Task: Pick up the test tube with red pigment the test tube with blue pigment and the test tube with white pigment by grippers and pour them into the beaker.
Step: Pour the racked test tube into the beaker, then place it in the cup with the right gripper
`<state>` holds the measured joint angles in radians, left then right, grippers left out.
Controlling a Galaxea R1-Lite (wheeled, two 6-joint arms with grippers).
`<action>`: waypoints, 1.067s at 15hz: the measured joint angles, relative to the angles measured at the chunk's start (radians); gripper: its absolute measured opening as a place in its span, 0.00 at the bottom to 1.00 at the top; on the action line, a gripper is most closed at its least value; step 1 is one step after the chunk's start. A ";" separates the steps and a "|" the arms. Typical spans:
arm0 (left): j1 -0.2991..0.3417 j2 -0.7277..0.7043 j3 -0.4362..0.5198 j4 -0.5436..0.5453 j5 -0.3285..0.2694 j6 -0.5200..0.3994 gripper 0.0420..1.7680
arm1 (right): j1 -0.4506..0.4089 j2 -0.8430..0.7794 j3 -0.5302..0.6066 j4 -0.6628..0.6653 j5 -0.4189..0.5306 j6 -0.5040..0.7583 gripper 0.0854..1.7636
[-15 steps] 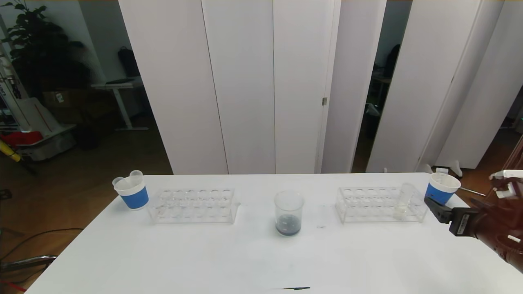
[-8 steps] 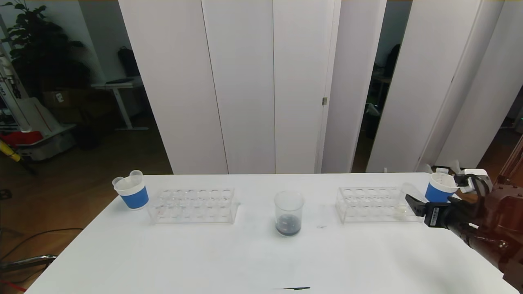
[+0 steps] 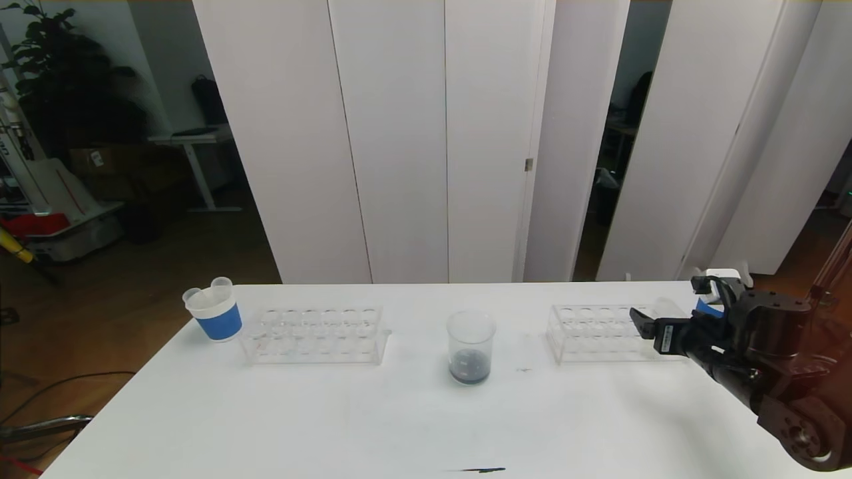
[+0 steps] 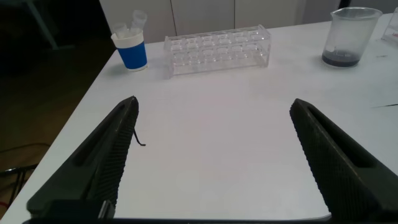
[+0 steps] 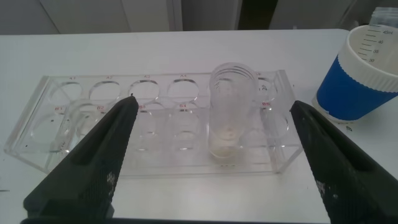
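The beaker (image 3: pixel 470 346) stands mid-table with dark liquid at its bottom; the left wrist view shows the beaker (image 4: pixel 351 34) too. The test tube with white pigment (image 5: pixel 233 109) stands in the right clear rack (image 5: pixel 93 134), near the end closest to the cup. My right gripper (image 5: pixel 211 104) is open, level with that tube and short of the rack, the tube between its fingers' lines. In the head view the right gripper (image 3: pixel 649 326) is at the end of the right rack (image 3: pixel 599 332). My left gripper (image 4: pixel 213 101) is open over bare table. No tube with red or blue pigment is in view.
A blue-and-white cup (image 3: pixel 214 313) holding two empty tubes stands left of an empty clear rack (image 3: pixel 313 334). Another blue-and-white cup (image 5: pixel 364 74) stands just beyond the right rack's end, mostly behind my right arm in the head view. A dark mark (image 3: pixel 482 470) lies near the front edge.
My right arm has swung in from the table's right edge toward the right rack, now covering the right cup in the head view. Nothing else has moved.
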<state>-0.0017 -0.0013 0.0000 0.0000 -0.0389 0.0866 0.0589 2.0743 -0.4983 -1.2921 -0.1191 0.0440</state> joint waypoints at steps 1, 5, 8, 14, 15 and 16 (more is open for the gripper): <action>0.000 0.000 0.000 0.000 0.000 0.000 0.98 | 0.000 0.012 -0.016 -0.001 0.002 0.000 0.99; 0.000 0.000 0.000 0.000 0.000 0.000 0.98 | -0.008 0.060 -0.070 0.002 0.003 -0.011 0.99; 0.000 0.000 0.000 0.000 0.000 0.000 0.98 | -0.002 0.101 -0.108 0.002 -0.013 -0.042 0.99; 0.000 0.000 0.000 0.000 0.000 0.000 0.98 | 0.007 0.151 -0.147 0.002 -0.029 -0.059 0.99; 0.000 0.000 0.000 0.000 0.000 0.000 0.98 | 0.010 0.153 -0.148 0.002 -0.029 -0.059 0.99; 0.000 0.000 0.000 0.000 0.000 0.000 0.98 | 0.013 0.154 -0.150 0.002 -0.029 -0.059 0.99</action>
<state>-0.0017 -0.0013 0.0000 0.0000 -0.0394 0.0866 0.0715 2.2287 -0.6485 -1.2902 -0.1481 -0.0149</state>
